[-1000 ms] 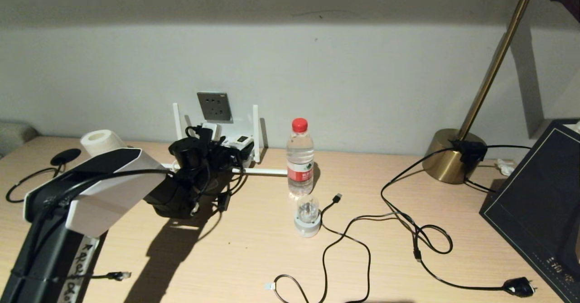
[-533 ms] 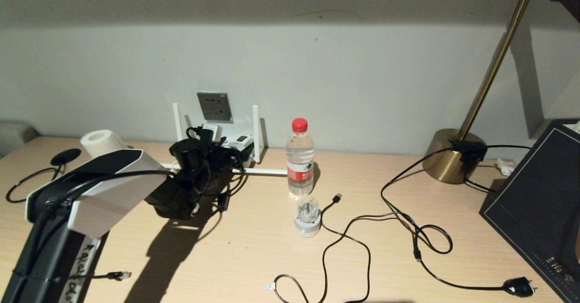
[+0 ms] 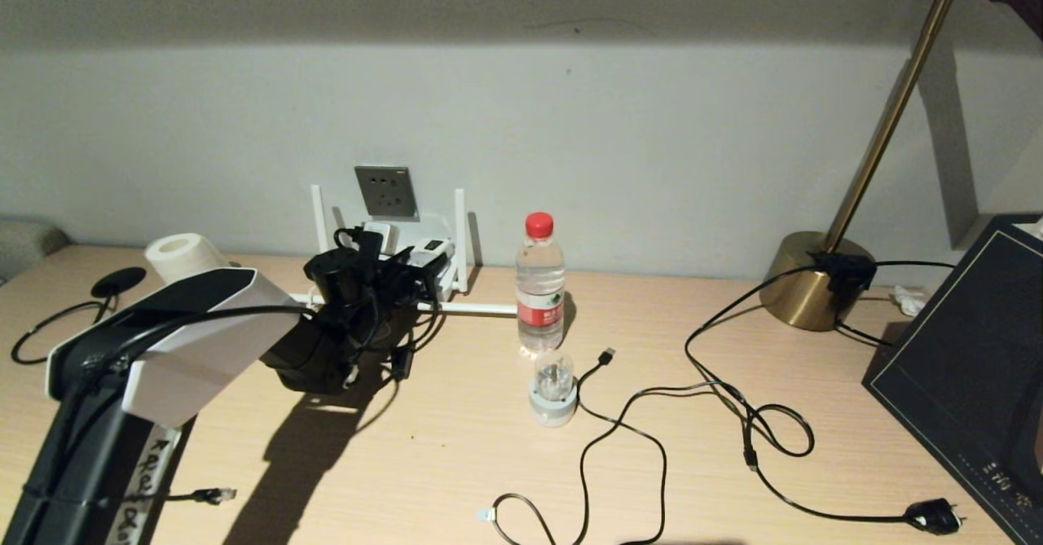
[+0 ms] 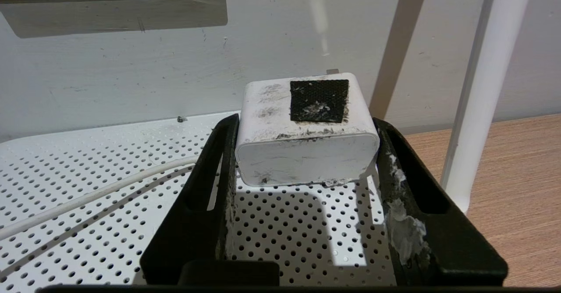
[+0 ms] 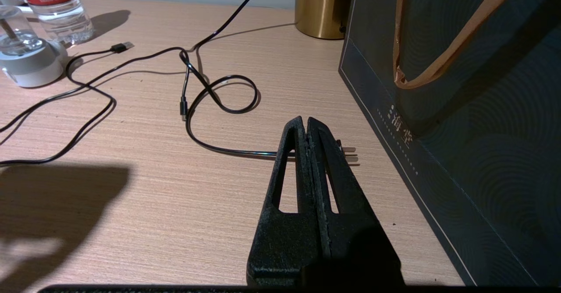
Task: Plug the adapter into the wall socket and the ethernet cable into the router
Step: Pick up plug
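The left gripper has its two black fingers set against the opposite short sides of the adapter, pinching it across its width; whether the squeeze is already firm cannot be told. The adapter, a small white block with a black fabric patch on its upper face, lies on the perforated white top of the router, close under the wall, its thin white cord trailing off across the holes. It looks light, rigid and smooth-shelled, so the flat sides are the right place to hold it; a grip near the rounded edges would likely slip. One upright white antenna stands just beside it and could snag a lift. Farther on, the grey wall socket sits on the wall above the router. The right gripper hangs parked, fingers pressed together, over the desk beside a dark paper bag.
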Controlling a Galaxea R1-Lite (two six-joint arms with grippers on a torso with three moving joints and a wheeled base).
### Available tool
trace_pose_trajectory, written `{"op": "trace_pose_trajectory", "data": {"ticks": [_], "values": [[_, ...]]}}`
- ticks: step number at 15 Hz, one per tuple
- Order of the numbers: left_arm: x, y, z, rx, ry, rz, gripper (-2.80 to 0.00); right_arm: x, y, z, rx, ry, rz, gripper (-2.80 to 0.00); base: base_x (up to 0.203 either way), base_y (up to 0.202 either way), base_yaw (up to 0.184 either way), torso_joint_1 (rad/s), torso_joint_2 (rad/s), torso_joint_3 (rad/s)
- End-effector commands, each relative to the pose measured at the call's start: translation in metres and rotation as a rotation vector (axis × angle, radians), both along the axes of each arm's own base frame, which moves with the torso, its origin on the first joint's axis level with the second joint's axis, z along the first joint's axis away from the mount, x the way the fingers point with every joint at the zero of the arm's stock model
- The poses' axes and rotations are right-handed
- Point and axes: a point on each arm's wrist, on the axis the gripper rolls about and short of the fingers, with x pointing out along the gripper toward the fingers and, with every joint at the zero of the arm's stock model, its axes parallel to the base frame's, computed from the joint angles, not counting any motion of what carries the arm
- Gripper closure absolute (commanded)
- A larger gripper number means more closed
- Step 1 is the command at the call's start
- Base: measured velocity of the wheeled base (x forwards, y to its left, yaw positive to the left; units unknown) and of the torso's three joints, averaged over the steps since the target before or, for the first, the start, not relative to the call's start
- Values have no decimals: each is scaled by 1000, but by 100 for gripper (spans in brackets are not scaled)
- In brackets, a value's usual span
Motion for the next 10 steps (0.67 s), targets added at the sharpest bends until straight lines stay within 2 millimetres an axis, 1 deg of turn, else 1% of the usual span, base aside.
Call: {"op": "trace_pose_trajectory", "data": {"ticks": [1,3,5,6,8,10], "values": [[-1,0,2,-2,-10,-1,0,1,0,-3,0,10,1,0,0,0,0,0,0,0],[-4,1,10,-3,-21,-2,0,1,0,-3,0,10,1,0,0,0,0,0,0,0],[-14,3,19,-2,-9,-6,0,1,0,-3,0,10,1,0,0,0,0,0,0,0],[-22,4,27,-1,-7,-7,0,1,0,-3,0,10,1,0,0,0,0,0,0,0],[-48,9,49,-2,2,-19,0,1,0,-3,0,10,1,0,0,0,0,0,0,0],[-81,16,88,-18,-14,-40,0,1,0,-3,0,10,1,0,0,0,0,0,0,0]]}}
